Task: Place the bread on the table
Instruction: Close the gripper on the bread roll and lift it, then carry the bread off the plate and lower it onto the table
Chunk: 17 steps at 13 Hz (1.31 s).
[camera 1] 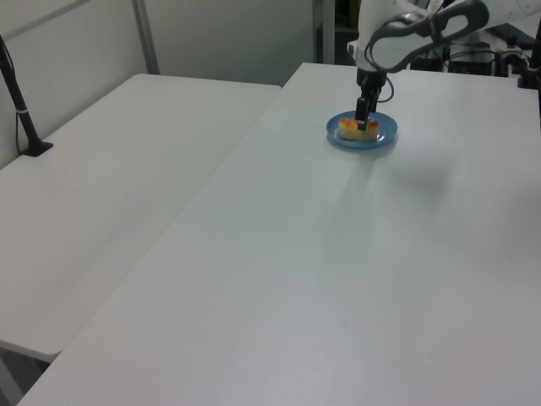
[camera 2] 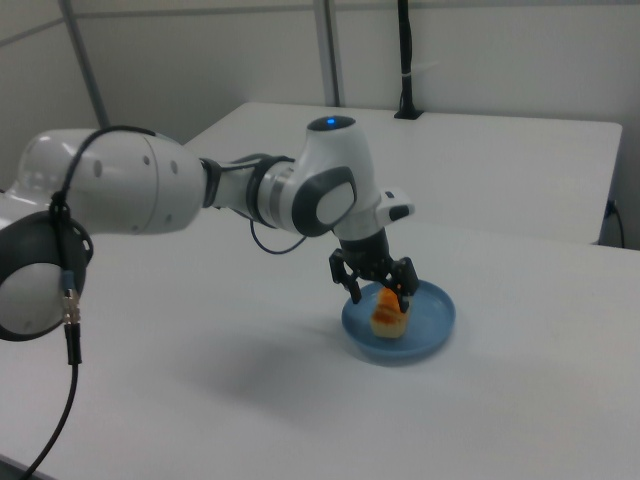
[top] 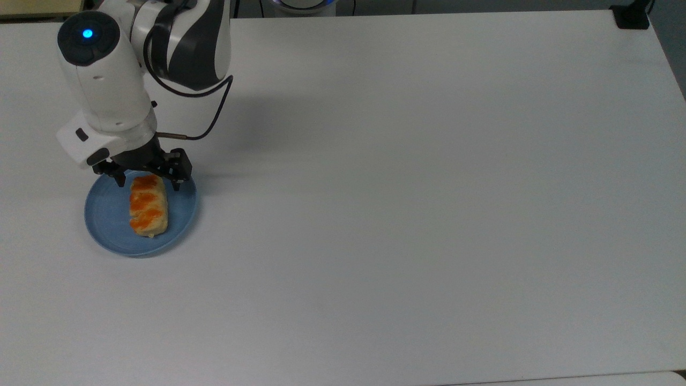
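In the top view I see my wide-open black jaws (top: 148, 184) straddling the 12 o'clock end of the small oblong tan bread (top: 147, 205), lying 12-to-6 on the round blue plate (top: 107, 220); in the right view, the jaws flank it (camera 2: 388, 310).

- The bread (top: 148, 206) (camera 1: 358, 128) (camera 2: 388, 310) is a small oblong pale-tan bun with three glossy orange diagonal patches across its top. In the top view it lies flat with its long axis running from 12 to 6 o'clock, far out toward 9 o'clock from the middle of the tabletop.
- The table (top: 407, 203) (camera 1: 338, 279) (camera 2: 200, 400) is a large plain white rectangle, matte and smooth, lying level.
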Tool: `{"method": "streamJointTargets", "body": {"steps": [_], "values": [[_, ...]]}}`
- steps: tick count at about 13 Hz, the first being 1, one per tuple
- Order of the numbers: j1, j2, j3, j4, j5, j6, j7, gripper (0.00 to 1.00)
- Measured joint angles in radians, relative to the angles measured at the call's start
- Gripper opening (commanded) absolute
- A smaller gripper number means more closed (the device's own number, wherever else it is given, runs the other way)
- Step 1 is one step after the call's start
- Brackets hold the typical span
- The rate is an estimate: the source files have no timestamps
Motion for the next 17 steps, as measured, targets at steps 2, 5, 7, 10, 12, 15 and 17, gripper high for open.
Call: {"method": "streamJointTargets", "body": {"steps": [2,5,7,10,12,15,17], "values": [[-0.009,0.033,0.000,0.005,-0.001,0.045,-0.001,1.00],[-0.014,0.064,0.000,0.012,-0.001,0.085,-0.001,0.70],[-0.014,0.068,0.000,0.014,-0.001,0.089,-0.001,0.47],[-0.014,0.068,0.000,0.022,-0.001,0.089,-0.001,0.46],[-0.014,0.068,0.000,0.032,-0.001,0.089,-0.001,0.46],[-0.014,0.052,0.003,0.064,0.000,0.088,-0.001,0.47],[-0.010,0.021,0.013,0.071,0.000,0.042,0.002,0.47]]}}
